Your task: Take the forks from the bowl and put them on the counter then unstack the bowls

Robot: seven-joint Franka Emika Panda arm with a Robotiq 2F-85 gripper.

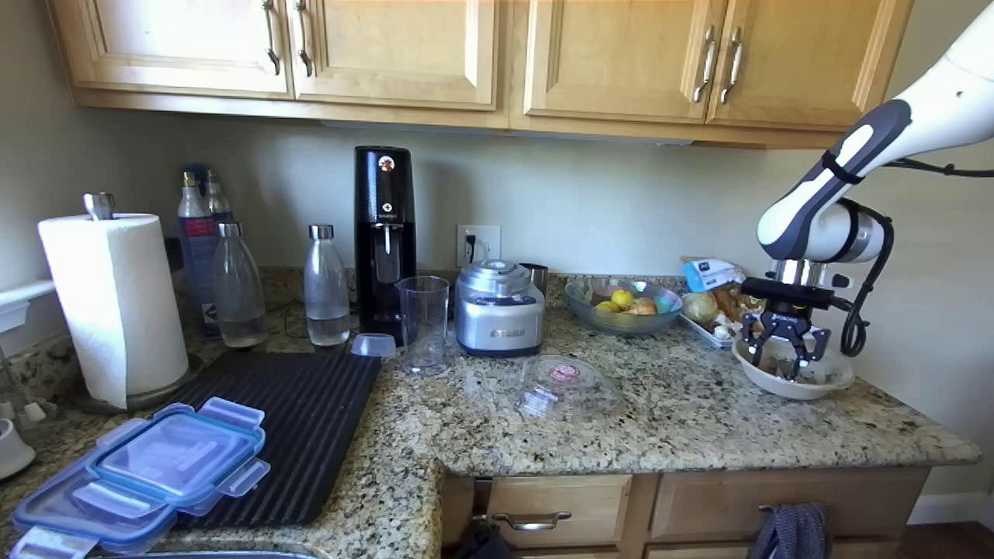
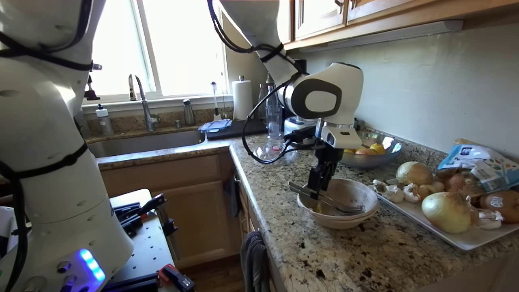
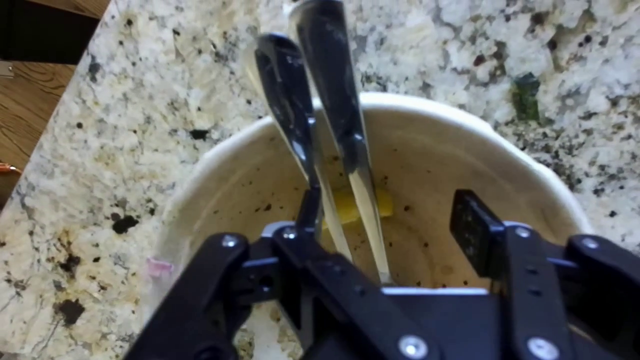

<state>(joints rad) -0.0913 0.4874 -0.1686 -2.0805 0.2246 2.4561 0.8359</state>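
Progress: the fork transfer is not complete. I count two forks [image 3: 345, 110] in the upper of the two bowls [image 2: 340, 222] and see none lying on the counter [image 2: 332, 255] in the views available to me. Unstacking is likewise outstanding: in an exterior view the bowls sit nested, one rim close above the other. I judge the step in hand to be a fork grasp.

Tool status: the gripper [image 3: 390, 207] is positioned at the upper bowl's mouth with its fingers [image 3: 472, 232] apart and nothing clamped. One finger lies close to a fork handle; the wrist view does not let me tell whether they touch.

Condition: the forks are slim, silver-grey and polished, with dark reflections along the handles. They lean across the rim, handles projecting outside, the visible tines within. The upper bowl is off-white, soiled inside; a yellow scrap [image 3: 345, 206] lies in it.
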